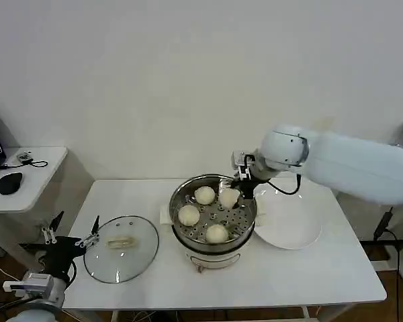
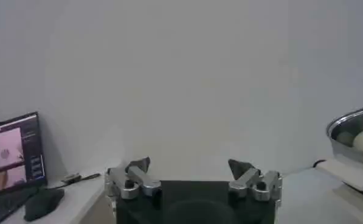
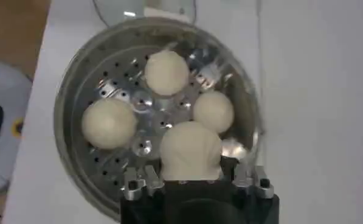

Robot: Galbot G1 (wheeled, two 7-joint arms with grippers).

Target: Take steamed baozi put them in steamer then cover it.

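Note:
The steamer [image 1: 180, 198] stands mid-table, and three steamed baozi [image 1: 204, 195] [image 1: 189, 215] [image 1: 217, 233] lie on its perforated tray. My right gripper [image 1: 235, 189] hovers over the pot's far right side, shut on a fourth baozi [image 1: 229, 198]. The right wrist view has this held baozi [image 3: 191, 149] between the fingers [image 3: 244, 178], just above the tray, with the others [image 3: 166, 72] [image 3: 213, 111] [image 3: 108, 123] around it. The cover [image 1: 136, 262] lies flat on the table left of the steamer. My left gripper [image 1: 76, 227] waits open off the table's front-left corner.
A white plate [image 1: 292, 225] sits right of the steamer under my right arm. A low side table [image 1: 37, 176] at the far left carries a mouse [image 1: 10, 182] and a laptop [image 2: 11, 152]. The steamer's rim [image 2: 351, 120] edges into the left wrist view.

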